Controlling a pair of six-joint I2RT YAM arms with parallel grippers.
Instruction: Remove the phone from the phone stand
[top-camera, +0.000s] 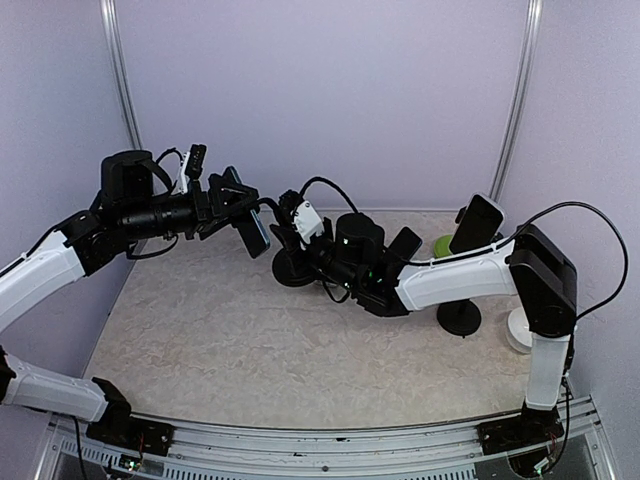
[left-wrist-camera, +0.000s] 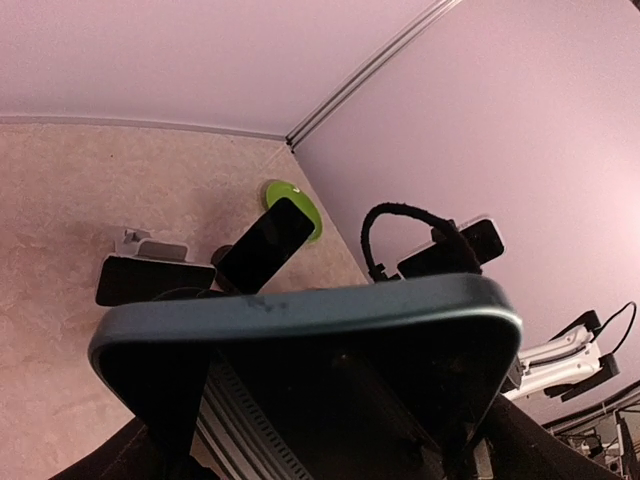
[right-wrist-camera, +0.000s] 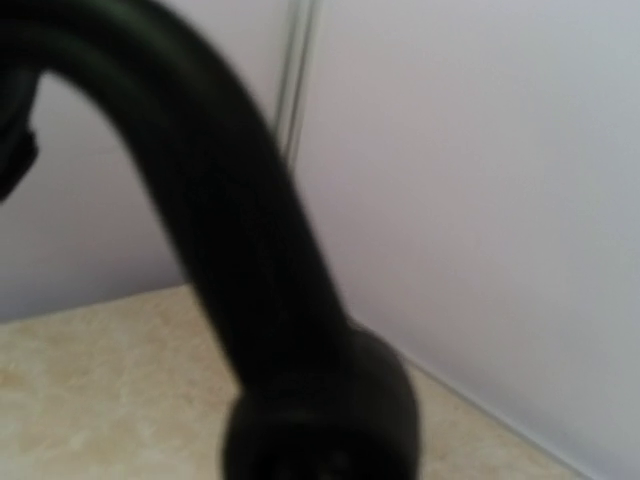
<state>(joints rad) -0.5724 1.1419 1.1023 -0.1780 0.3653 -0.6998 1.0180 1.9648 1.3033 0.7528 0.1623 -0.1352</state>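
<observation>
Phone (left-wrist-camera: 300, 310) gripped in left hand (top-camera: 243, 212), seemingly clear of phone stand (top-camera: 292, 268); right hand (top-camera: 292, 232) at stand neck, grip indeterminate: carry phone away level, slowly.

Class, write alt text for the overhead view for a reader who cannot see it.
The left gripper holds a blue-cased phone in the air beside a black stand, where the right gripper reaches. At the right, another phone sits on a second stand.
</observation>
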